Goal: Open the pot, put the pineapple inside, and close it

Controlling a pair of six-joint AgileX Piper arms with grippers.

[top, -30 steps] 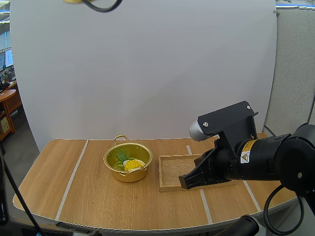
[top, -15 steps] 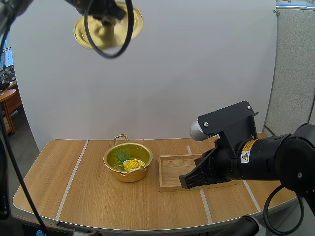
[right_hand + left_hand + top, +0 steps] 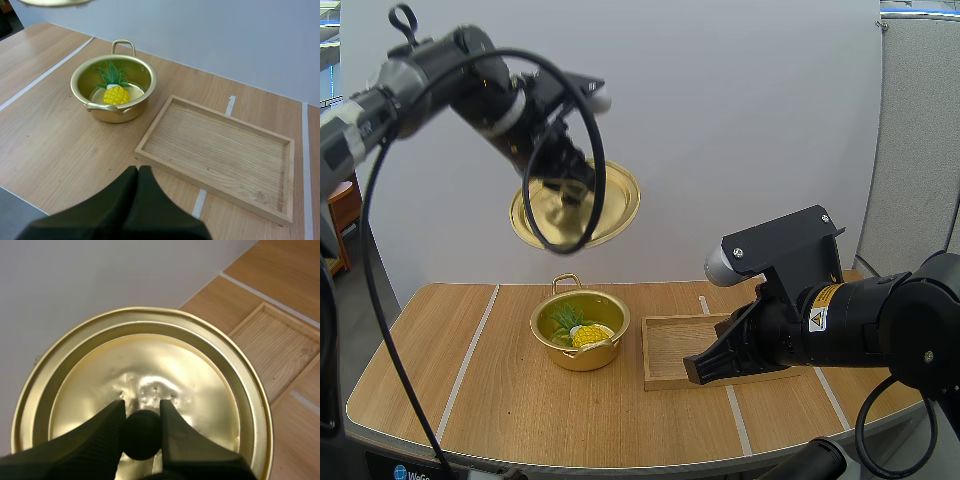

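at the left, the left gripper (image 3: 565,170) hangs in the air with the lid (image 3: 608,215), above the pot (image 3: 585,358) and well apart from it. in the left wrist view its fingers (image 3: 107,427) are clamped on the black knob (image 3: 141,432) at the lid's middle, one ribbed face on each side, with the gold dome spread out beyond them. in the high view the lid is tilted, not level.

the lid looks like thin pressed metal, so probably light, stiff and smooth. the knob is the only sensible place to hold it. it is small and round, though, so the lid could swivel or rock in the pinch. i would guess it needs levelling before it comes down, or one edge will catch the pot's rim first.

below, the pot sits on the table (image 3: 510,400), open, with the pineapple (image 3: 588,334) lying inside. in the right wrist view the pineapple (image 3: 116,94) rests on the bottom of the pot (image 3: 112,115), leaves towards the far handle, and seems to sit below the rim, so it should not block the lid. the pot also looks light, and a sideways knock from the lid could push it across the wood.

just right of the pot lies the tray (image 3: 680,345), with nothing in it. furthest right, the right gripper (image 3: 695,372) hangs over the tray's near edge, and in its own view the fingers (image 3: 131,182) lie pressed together as one dark wedge, holding nothing.
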